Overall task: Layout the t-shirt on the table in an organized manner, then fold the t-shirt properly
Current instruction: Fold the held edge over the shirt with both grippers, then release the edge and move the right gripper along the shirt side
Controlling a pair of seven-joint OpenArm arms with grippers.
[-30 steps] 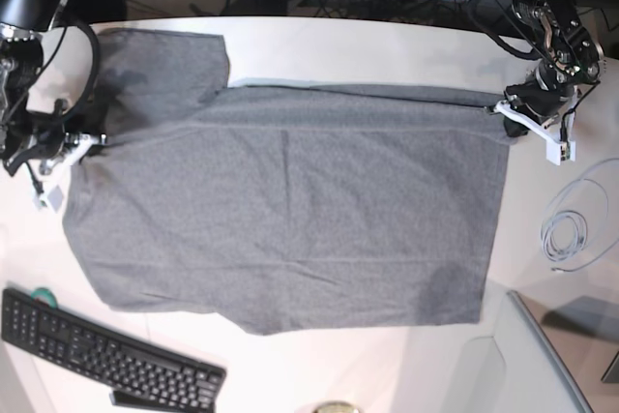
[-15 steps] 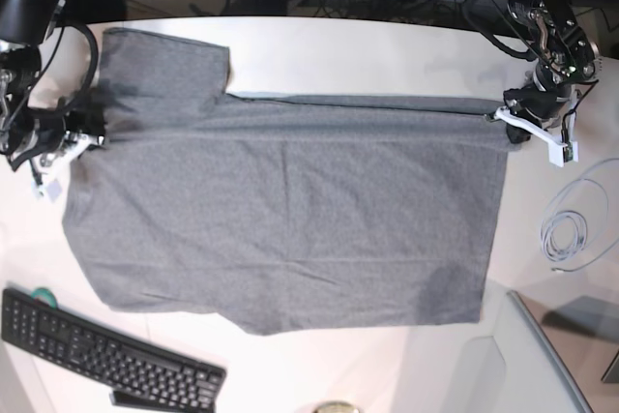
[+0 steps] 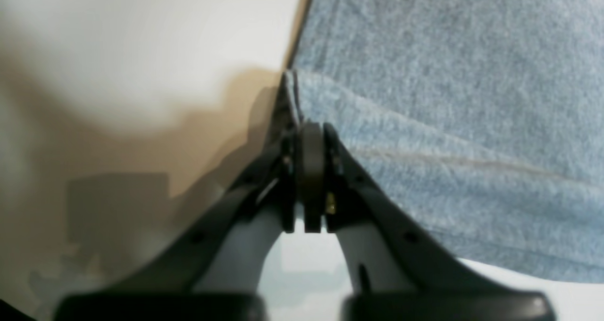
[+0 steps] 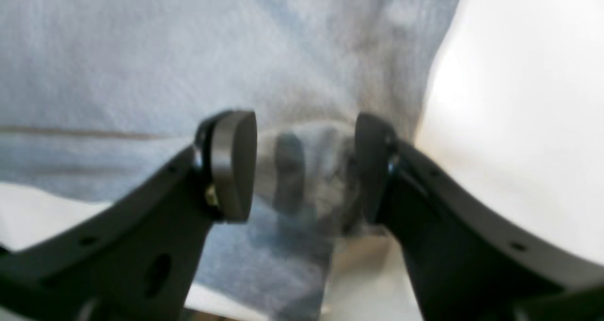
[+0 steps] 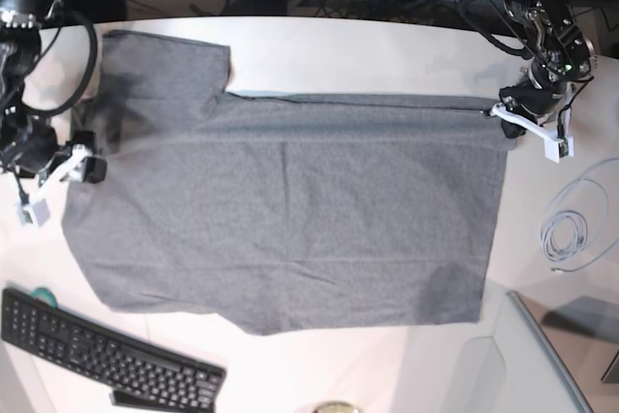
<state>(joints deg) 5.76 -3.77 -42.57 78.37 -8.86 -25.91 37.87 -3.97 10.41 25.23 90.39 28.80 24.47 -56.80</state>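
T-shirt (image 5: 290, 210) plain, no print

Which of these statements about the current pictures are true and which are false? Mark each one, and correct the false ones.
1. The t-shirt lies spread on the table. True.
2. The right gripper has its jaws closed tight. False: they stand apart, with cloth beneath them.
3. A keyboard sits near the shirt's lower corner in the base view. True.
4. The left gripper is over the middle of the shirt. False: it is at the shirt's edge, its jaws close together.
5. A coiled cable lies on top of the shirt. False: it lies on the table beside the shirt.
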